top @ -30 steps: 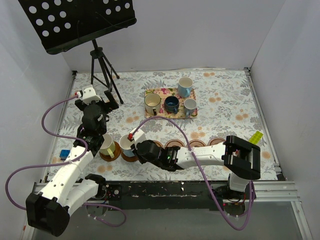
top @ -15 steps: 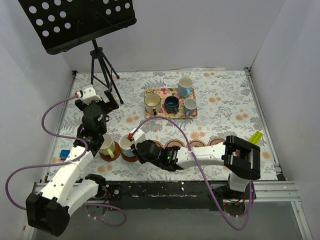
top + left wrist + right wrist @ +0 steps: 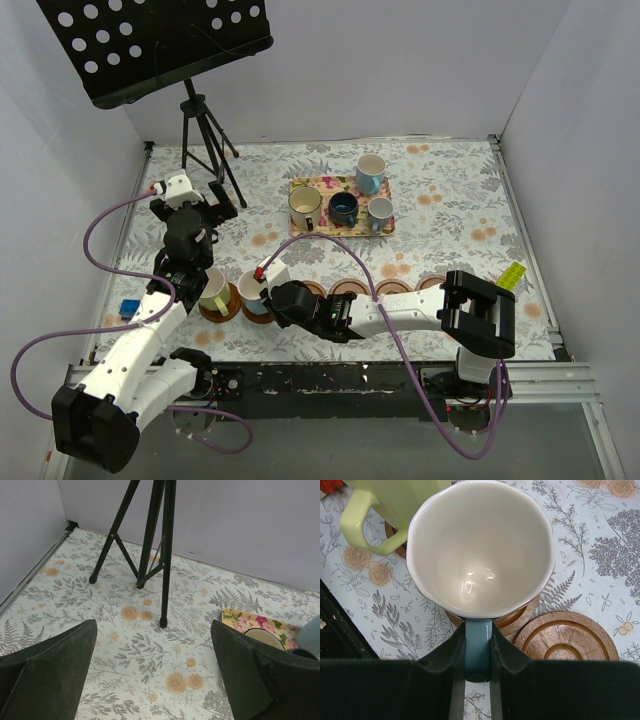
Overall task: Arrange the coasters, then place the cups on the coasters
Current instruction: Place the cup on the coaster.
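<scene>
My right gripper [image 3: 478, 650] is shut on the handle of a light blue cup [image 3: 480, 545], which sits over a wooden coaster [image 3: 522, 617]. In the top view this cup [image 3: 252, 287] is second from the left in the coaster row. A yellow-green cup [image 3: 213, 288] stands on the leftmost coaster [image 3: 222, 306]. Bare coasters [image 3: 347, 290] continue to the right. A light blue cup [image 3: 370, 172], a cream cup [image 3: 304, 206], a dark blue one [image 3: 343, 208] and a small grey-blue one [image 3: 380, 212] stand on the floral tray [image 3: 318, 183]. My left gripper [image 3: 152, 670] hangs open and empty over the cloth.
A black tripod [image 3: 205, 140] carrying a music stand rises at the back left, close to my left gripper. A small blue object [image 3: 129, 307] lies at the left edge and a yellow-green block [image 3: 512, 275] at the right. White walls close in three sides.
The right arm's elbow has shifted slightly left. The held cup and the left arm show no visible movement.
</scene>
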`<action>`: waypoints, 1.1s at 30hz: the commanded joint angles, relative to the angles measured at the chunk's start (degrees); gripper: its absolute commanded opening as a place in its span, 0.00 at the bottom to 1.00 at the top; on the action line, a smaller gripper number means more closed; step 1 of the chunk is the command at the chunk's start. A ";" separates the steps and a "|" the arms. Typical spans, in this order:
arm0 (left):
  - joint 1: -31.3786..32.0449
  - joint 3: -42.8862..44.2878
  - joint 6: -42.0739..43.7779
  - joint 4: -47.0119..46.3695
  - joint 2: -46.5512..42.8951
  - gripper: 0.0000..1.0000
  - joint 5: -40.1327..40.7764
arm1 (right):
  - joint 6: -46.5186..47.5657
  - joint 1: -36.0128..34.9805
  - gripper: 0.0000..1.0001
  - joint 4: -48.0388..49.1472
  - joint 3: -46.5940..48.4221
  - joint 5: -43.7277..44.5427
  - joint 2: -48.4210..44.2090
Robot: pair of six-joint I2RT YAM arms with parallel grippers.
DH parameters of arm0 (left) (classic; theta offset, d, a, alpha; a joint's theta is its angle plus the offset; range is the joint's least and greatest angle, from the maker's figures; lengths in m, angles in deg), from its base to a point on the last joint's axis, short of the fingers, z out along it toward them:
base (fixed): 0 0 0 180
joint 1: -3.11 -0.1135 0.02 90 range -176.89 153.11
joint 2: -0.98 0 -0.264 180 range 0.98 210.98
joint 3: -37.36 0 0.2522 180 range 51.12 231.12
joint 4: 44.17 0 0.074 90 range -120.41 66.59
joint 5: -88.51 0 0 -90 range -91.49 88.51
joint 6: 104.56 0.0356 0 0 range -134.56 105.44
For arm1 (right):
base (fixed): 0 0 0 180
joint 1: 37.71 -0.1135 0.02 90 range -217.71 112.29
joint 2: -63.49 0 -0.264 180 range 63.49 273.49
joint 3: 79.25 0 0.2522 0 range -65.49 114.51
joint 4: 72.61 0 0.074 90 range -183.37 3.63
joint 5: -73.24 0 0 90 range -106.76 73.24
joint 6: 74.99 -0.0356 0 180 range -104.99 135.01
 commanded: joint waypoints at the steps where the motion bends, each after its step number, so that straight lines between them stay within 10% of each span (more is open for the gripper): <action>1: -0.33 1.19 0.85 0.61 -0.84 0.98 -0.16 | -0.86 -0.23 0.01 5.57 2.87 2.10 -1.11; 33: -0.24 1.02 0.76 0.61 -1.01 0.98 -0.51 | -3.32 -1.11 0.01 0.91 4.10 7.45 -0.85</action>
